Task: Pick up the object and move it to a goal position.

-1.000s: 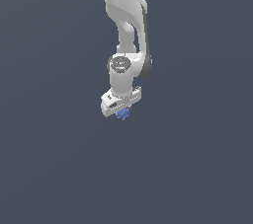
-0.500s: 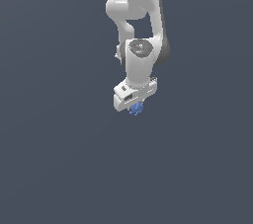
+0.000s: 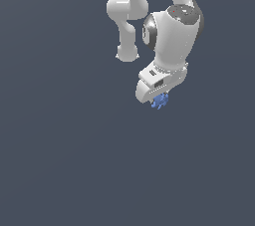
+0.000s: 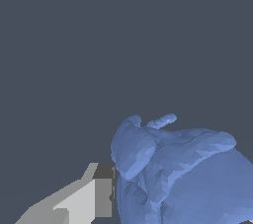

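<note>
Blue lump: small, knobbly, irregular, w/ short nubs sticking out. Sits at the tip of the hand, poking out just below the white hand body. Only its lower part shows in ext view; upper part hidden behind the hand.

Wrist view: lump fills a big part of the pic, faceted blue surface, two rounded lobes plus a thin nub on its upper edge. One finger visible, light gray w/ darker pad at the tip, touching the lump's side. Other finger not seen, blocked by the lump or out of frame.

Hand state: closed on the lump, gripping it; lump is pinched at the finger, no gap visible there.

Arm: white, glossy, w/ dark gray joint band near the wrist. Comes in from the top of ext view, base column stands left of the hand in ext view, wrist and hand tilt down, slightly toward ext view's left.

Backdrop: flat dark blue-gray everywhere, both views. No edges, corners or shadow visible, so can't tell if the lump is touching any surface or clear of it.
</note>
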You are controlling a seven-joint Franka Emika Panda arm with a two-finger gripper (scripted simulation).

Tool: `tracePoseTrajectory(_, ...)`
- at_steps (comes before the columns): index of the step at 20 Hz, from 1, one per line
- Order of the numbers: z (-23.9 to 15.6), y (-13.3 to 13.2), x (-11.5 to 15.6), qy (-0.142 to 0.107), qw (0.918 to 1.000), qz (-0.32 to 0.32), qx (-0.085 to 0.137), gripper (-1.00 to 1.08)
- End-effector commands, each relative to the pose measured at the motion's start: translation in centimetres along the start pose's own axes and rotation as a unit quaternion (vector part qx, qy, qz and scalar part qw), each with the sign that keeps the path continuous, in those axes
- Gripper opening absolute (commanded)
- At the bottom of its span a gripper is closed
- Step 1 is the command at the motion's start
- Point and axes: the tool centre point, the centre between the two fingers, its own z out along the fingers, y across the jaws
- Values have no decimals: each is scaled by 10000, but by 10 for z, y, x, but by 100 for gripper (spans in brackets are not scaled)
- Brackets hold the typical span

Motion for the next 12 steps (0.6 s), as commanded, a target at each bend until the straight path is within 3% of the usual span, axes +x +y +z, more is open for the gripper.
tracePoseTrajectory(1, -23, -15, 15, -4, 10000, 3, 1, -100)
tracePoseTrajectory(12, -100, -61, 69, -2, 10000, 6, 6, -100)
